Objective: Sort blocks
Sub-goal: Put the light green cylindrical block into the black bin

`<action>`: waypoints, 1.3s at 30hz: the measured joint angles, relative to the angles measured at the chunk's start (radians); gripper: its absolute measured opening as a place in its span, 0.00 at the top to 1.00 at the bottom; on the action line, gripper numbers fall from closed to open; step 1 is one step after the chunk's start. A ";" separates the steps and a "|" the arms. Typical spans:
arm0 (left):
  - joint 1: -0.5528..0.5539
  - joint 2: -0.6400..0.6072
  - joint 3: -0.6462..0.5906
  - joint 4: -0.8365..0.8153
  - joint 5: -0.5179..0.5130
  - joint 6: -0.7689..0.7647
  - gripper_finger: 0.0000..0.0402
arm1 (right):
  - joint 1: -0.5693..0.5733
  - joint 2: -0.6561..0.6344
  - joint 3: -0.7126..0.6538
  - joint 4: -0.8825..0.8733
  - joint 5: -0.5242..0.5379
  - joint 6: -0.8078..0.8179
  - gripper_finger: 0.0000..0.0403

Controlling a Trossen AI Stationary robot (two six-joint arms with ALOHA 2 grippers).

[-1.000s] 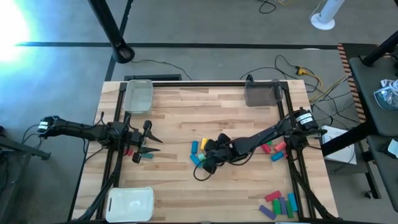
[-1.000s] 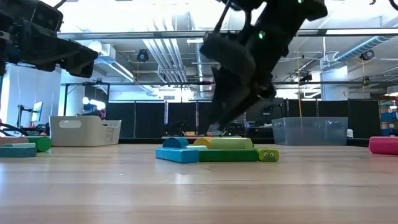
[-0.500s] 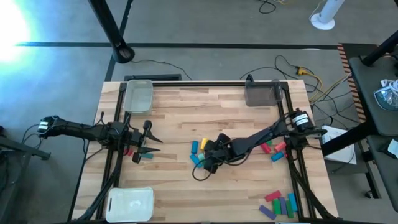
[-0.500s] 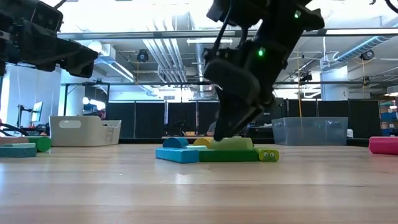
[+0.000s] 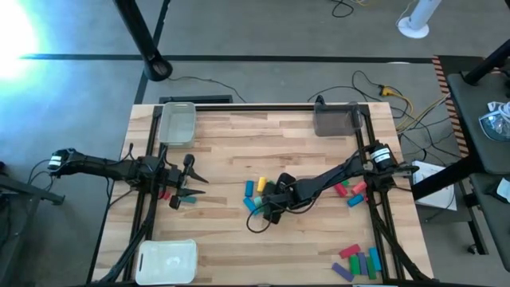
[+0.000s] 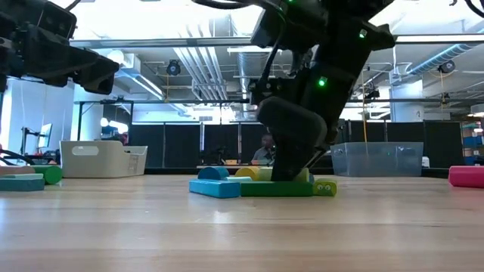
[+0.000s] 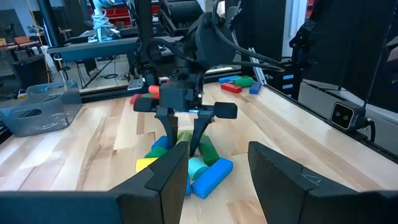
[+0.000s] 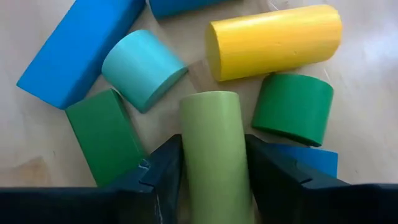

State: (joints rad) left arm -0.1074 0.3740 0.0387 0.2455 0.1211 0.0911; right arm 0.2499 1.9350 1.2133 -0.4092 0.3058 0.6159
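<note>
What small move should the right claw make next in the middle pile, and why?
Probably close on the light green cylinder and lift it straight up. The right claw is down at the pile with one finger on each side of that cylinder, not visibly squeezing. Other blocks lie close around, so moving sideways might push them.

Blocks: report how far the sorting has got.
Barely begun: both trays at the far edge look empty. In hand: the right gripper has its fingers around a light green cylinder in the centre pile. Left: that pile and clusters near both arms; the left gripper waits.
</note>
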 joint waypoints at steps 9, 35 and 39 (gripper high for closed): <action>0.000 0.000 0.000 0.000 0.000 0.000 0.62 | -0.002 0.020 0.000 0.000 -0.009 -0.026 0.68; 0.000 0.000 0.000 0.000 0.000 0.000 0.62 | -0.230 -0.409 0.270 -0.494 0.298 0.053 0.69; 0.000 0.000 0.000 0.000 0.000 0.000 0.62 | -0.381 -0.478 0.249 -0.634 0.326 0.155 0.69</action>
State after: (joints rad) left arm -0.1077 0.3737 0.0387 0.2456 0.1212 0.0910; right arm -0.1308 1.4573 1.4621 -1.0431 0.6315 0.7707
